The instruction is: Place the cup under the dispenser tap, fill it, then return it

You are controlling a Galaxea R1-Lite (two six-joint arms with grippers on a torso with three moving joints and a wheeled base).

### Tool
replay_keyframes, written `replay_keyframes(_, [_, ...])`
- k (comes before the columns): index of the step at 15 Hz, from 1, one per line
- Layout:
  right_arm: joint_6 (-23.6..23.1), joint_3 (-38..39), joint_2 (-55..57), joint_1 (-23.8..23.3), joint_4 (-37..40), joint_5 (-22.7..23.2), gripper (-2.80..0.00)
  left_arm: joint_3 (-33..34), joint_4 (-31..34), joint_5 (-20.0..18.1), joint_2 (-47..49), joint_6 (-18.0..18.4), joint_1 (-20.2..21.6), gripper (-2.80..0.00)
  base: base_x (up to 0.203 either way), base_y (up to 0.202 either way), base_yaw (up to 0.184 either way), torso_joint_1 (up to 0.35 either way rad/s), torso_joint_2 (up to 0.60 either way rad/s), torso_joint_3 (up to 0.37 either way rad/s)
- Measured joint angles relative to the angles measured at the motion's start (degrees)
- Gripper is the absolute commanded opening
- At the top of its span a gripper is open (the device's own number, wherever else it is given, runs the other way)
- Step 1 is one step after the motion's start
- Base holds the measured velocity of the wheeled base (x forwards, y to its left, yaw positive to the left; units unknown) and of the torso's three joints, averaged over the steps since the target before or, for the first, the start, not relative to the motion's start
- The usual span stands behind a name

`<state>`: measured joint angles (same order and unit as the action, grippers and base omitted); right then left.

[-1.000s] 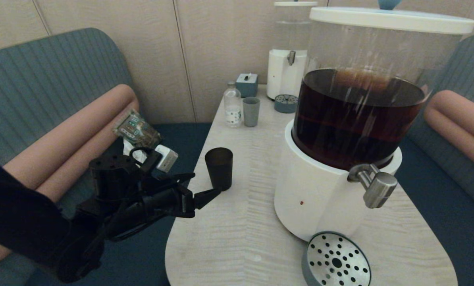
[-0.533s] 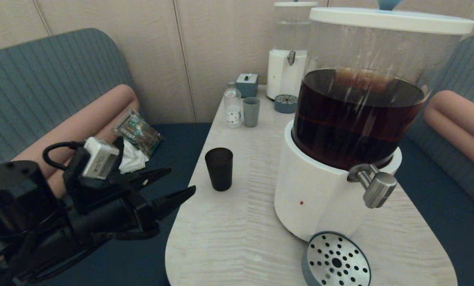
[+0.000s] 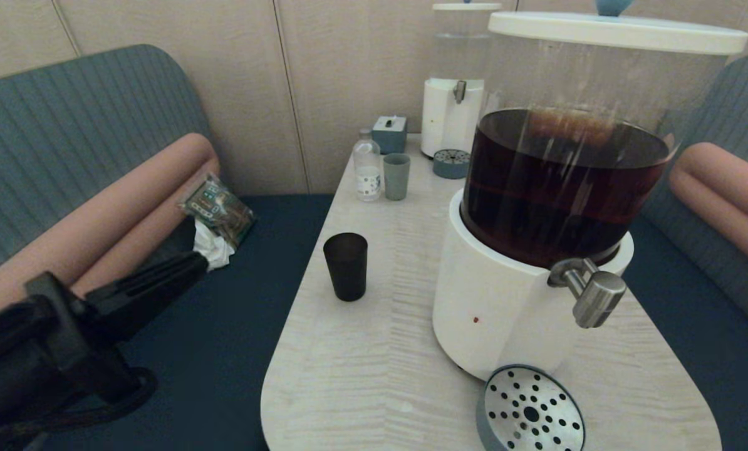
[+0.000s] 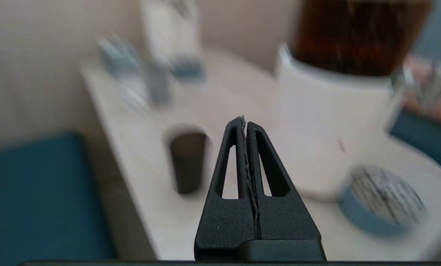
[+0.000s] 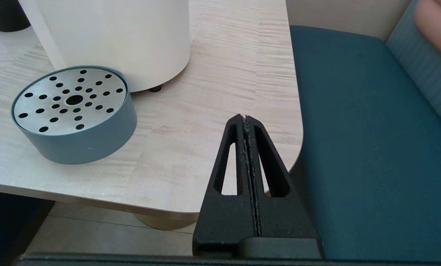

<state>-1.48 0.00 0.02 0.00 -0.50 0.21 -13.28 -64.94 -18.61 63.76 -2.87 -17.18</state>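
Note:
The black cup (image 3: 346,266) stands upright on the table (image 3: 374,351), left of the big white-based dispenser (image 3: 505,313) holding dark brown liquid. The steel tap (image 3: 590,291) juts from the dispenser's front, above the round perforated drip tray (image 3: 530,410). My left gripper (image 3: 192,260) hangs off the table's left edge over the blue seat, shut and empty, well clear of the cup (image 4: 187,162). My right gripper (image 5: 244,119) is out of the head view; it sits shut and empty near the table's front right corner, right of the drip tray (image 5: 72,114).
At the table's far end stand a grey-green tumbler (image 3: 396,176), a small bottle (image 3: 367,166), a blue box (image 3: 389,133) and a smaller clear-liquid dispenser (image 3: 455,81) with its own drip tray (image 3: 451,163). A snack packet lies on the left bench.
My left gripper was open beside the cup a second ago; it has drawn back left and up off the table and shut. The cup has stayed put.

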Motion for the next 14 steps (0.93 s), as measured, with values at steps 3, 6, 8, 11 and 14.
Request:
replay_keyframes(3, [0.0, 0.0, 0.0, 0.0, 0.0, 0.01, -2.8, 0.03, 1.66, 2.84, -10.47, -0.3, 3.85, -2.8, 0.0, 0.0, 0.0, 0.0, 0.0, 0.0])
replay_keyframes(6, [0.02, 0.0, 0.0, 0.0, 0.01, -0.01, -2.8, 0.6, 8.32, 4.56, -23.7, -0.77, 7.59, -2.8, 0.0, 0.0, 0.0, 0.0, 0.0, 0.0])
replay_keyframes(8, [0.02, 0.0, 0.0, 0.0, -0.01, 0.01, -2.8, 1.09, 14.81, 5.01, -33.22, -0.99, 10.22, -2.8, 0.0, 0.0, 0.0, 0.0, 0.0, 0.0])
replay_keyframes(11, [0.0, 0.0, 0.0, 0.0, 0.01, -0.01, -2.8, 3.17, 22.75, 5.2, -44.99, -1.17, 13.39, -2.8, 0.0, 0.0, 0.0, 0.0, 0.0, 0.0])
replay_keyframes(14, [0.02, 0.0, 0.0, 0.0, 0.01, 0.0, -2.8, 5.71, 24.86, 5.41, -53.68, -1.57, 15.39, -2.8, 0.0, 0.0, 0.0, 0.0, 0.0, 0.0])
